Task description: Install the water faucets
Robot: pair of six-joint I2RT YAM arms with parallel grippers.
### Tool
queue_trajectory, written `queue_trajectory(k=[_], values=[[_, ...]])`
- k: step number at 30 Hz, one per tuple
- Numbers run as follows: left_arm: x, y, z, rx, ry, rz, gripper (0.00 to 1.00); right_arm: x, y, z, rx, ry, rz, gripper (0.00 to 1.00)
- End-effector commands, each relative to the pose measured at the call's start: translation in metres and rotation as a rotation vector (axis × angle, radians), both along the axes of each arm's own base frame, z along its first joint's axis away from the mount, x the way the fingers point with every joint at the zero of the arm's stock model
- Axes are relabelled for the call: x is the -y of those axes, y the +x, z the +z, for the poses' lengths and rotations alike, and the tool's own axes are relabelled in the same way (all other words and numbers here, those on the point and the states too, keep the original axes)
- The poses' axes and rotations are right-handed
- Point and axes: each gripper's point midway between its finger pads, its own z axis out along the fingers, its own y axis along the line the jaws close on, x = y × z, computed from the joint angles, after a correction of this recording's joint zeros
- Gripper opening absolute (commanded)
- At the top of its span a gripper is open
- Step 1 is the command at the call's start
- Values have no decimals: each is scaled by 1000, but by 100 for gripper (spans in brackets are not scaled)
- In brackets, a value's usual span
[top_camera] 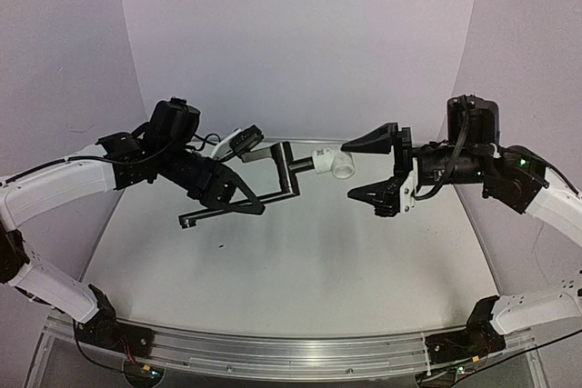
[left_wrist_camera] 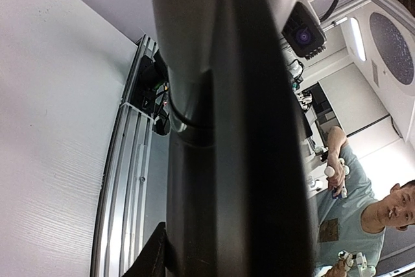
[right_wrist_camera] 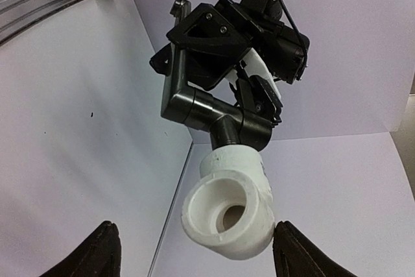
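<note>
The black metal faucet pipe (top_camera: 289,170) with its cranked end hangs in the air over the table's middle. A white plastic fitting (top_camera: 333,164) sits on its stub end. My left gripper (top_camera: 255,170) is shut on the pipe. In the left wrist view the pipe (left_wrist_camera: 233,160) fills the middle, and one fingertip (left_wrist_camera: 152,257) shows beside it. My right gripper (top_camera: 362,170) is open, level with the fitting and just right of it. In the right wrist view the fitting (right_wrist_camera: 227,215) hangs between my open fingertips (right_wrist_camera: 107,251), open socket facing the camera, with the right tip close against its side.
The white tabletop (top_camera: 300,261) lies below both arms, with white walls behind and at both sides. An aluminium rail (top_camera: 273,352) runs along the near edge, with both arm bases on it. A person (left_wrist_camera: 389,212) stands outside the cell.
</note>
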Motion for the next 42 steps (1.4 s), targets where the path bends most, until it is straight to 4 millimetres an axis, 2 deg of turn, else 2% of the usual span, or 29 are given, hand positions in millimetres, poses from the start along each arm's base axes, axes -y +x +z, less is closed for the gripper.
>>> queue_trajectory(k=[1,9,14,18,23,31,34,38,42], values=[[1,-6,42,84,-126,-73,0,-10,4,21,77,46,6,72],[3,-4,36,73,-108,-84,0,-15,4,20,90,40,17,51],[3,-2,34,129,-105,-55,0,-17,3,29,35,71,9,35],[2,2,33,207,-98,-4,0,-19,3,43,-79,124,-9,22],[5,5,27,291,-77,31,0,-23,4,62,-311,211,-46,16],[4,9,25,442,-58,92,0,-30,9,73,-743,310,-131,11],[2,14,20,554,-39,134,0,-35,14,67,-963,328,-192,10],[0,23,12,710,19,203,0,-41,20,43,-1205,292,-294,8],[-3,32,8,856,59,263,0,-43,29,31,-1424,267,-350,5]])
